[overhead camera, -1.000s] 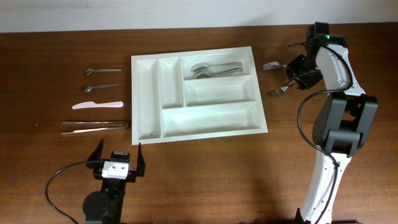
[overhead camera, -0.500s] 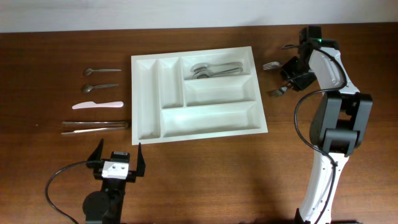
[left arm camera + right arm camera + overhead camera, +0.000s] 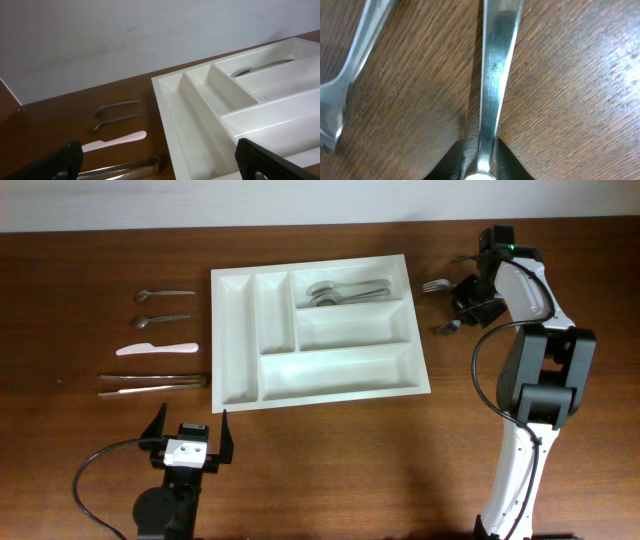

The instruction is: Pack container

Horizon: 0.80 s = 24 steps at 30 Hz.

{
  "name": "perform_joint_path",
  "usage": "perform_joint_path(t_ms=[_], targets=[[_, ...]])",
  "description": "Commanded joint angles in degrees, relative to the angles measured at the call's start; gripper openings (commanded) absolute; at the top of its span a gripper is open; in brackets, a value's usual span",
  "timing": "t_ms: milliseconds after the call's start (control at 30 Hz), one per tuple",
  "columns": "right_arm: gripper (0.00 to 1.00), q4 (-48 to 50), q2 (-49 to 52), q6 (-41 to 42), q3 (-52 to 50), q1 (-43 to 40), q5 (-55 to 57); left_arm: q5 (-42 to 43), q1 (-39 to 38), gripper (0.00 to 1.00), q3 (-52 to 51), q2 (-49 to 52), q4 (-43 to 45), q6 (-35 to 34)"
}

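Note:
The white five-compartment container (image 3: 238, 340) lies mid-table, with several spoons (image 3: 345, 290) in its far right compartment. It also shows in the left wrist view (image 3: 200, 115). My right gripper (image 3: 468, 292) is low on the table right of the container. In the right wrist view its fingers (image 3: 480, 167) are closing on both sides of a fork's handle (image 3: 495, 70), and the fork (image 3: 436, 284) lies flat on the wood. My left gripper (image 3: 190, 435) is open and empty near the front edge; it also shows in the left wrist view (image 3: 160, 170).
One more fork lies near the right gripper; it shows in the right wrist view (image 3: 350, 85). Left of the container lie two spoons (image 3: 165, 293) (image 3: 160, 320), a white knife (image 3: 156, 349) and tongs (image 3: 152, 384).
My right gripper has moved left and down onto the handle of the front fork. The left arm and the cutlery have not moved.

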Motion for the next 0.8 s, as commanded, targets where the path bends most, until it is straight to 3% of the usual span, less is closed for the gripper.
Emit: perform_joint_path(t_ms=[0,33,500,767], targets=[[0.08,-0.11,2.36,0.31,-0.44,0.31,-0.55,-0.39,-0.17,0.99,-0.44,-0.44,0.09,0.87],[0.04,-0.11,2.36,0.11,-0.44,0.31,-0.55,-0.39,-0.17,0.99,-0.44,-0.44,0.09,0.87],[0.04,-0.35,1.99,-1.49,-0.02,0.31,-1.03,-0.39,-0.17,0.99,-0.44,-0.44,0.09,0.87],[0.04,-2.99,0.72,-2.99,6.16,0.26,-1.84,-0.39,-0.17,0.99,-0.44,-0.44,0.11,0.85]])
